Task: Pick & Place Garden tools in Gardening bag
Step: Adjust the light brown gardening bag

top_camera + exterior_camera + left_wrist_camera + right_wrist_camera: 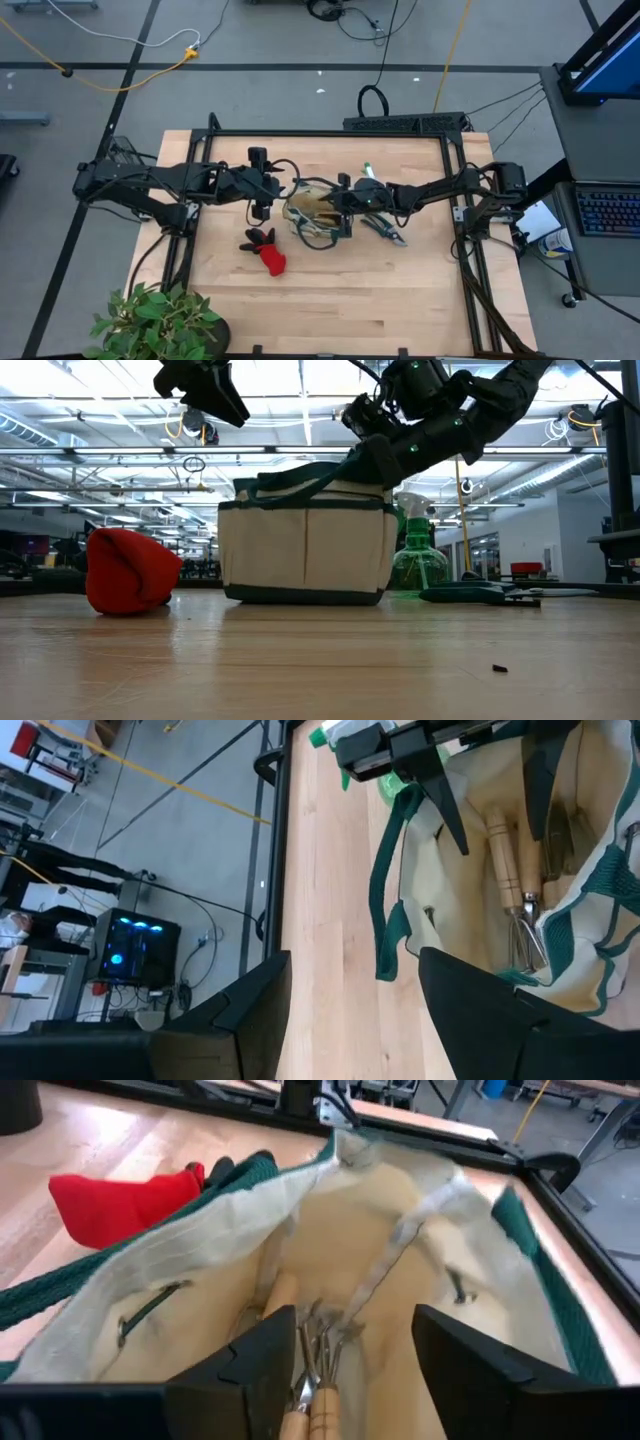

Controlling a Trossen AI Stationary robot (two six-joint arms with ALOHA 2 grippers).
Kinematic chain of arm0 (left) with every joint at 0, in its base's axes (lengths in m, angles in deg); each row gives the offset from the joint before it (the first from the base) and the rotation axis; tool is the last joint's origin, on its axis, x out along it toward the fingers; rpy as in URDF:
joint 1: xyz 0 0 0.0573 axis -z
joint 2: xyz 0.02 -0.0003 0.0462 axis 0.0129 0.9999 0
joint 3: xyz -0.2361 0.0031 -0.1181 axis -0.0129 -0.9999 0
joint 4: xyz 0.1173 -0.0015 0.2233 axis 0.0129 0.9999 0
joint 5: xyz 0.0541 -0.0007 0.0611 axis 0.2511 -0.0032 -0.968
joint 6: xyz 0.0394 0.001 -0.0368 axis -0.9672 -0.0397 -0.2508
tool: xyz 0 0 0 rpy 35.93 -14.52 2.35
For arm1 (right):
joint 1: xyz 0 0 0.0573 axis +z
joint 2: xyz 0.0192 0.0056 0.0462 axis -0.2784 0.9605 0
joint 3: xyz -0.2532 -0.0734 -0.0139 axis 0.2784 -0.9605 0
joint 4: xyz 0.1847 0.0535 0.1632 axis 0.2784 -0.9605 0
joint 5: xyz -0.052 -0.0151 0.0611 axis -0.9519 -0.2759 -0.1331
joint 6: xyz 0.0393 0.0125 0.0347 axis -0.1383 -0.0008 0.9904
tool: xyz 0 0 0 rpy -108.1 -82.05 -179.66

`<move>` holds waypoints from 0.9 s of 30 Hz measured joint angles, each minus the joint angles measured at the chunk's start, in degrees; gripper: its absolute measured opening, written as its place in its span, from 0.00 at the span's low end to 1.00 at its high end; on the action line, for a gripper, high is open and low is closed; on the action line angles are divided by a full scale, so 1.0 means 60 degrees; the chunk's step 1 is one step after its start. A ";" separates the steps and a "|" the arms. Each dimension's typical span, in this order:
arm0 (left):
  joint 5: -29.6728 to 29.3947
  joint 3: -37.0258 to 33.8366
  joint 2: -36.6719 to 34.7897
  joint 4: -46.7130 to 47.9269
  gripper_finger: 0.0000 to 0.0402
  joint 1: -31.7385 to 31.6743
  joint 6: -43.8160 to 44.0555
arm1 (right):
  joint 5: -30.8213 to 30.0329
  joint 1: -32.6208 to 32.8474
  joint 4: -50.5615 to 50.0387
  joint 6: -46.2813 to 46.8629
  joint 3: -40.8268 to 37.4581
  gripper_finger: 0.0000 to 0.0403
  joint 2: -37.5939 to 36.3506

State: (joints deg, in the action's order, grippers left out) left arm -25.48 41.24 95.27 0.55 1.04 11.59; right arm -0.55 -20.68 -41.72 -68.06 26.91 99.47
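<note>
With right hand [330, 1370] spread over gardening bag [305, 550] mid-table, wooden tools [310, 1400] lying inside: drop step, prob. done. Left hand [350, 1010] wide, beside bag. Next: fetch glove [270, 258], needs clean retreat.

- A light wooden surface [330, 300] stands on a grey floor [280, 40] marked with dark lines.
- Yellow and black cables [130, 75] trail across the floor.
- A keyboard [607, 212] lies on a grey desk beside the surface.
- A leafy potted plant [155, 322] sits at one corner.
- Long ceiling lights [300, 430] and pipes run overhead in an open hall.
</note>
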 joint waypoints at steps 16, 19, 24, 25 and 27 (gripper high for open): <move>0.0018 0.0000 0.0000 0.0000 0.56 0.0000 0.0189 | 0.0013 0.0098 -0.0339 0.0036 -0.0007 0.47 -0.1327; 0.0018 0.0000 0.0000 0.0005 0.56 0.0000 0.0213 | 0.0011 0.0151 -0.0687 0.0031 -0.0007 0.47 -0.1347; 0.0018 0.0000 0.0000 0.0005 0.56 0.0000 0.0227 | 0.0010 0.0150 -0.1458 0.0101 -0.0097 0.47 -0.1346; 0.0018 0.0000 0.0000 0.0004 0.56 0.0000 0.0238 | 0.0017 0.0154 -0.1452 0.0090 -0.0182 0.47 -0.1346; 0.0018 0.0000 0.0000 0.0004 0.56 0.0000 0.0300 | 0.0017 0.0166 -0.1257 -0.0062 -0.0360 0.47 -0.1342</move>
State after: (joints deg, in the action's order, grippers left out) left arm -25.37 41.24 95.27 0.57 1.04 13.39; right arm -0.45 -19.68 -49.26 -68.43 24.75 91.42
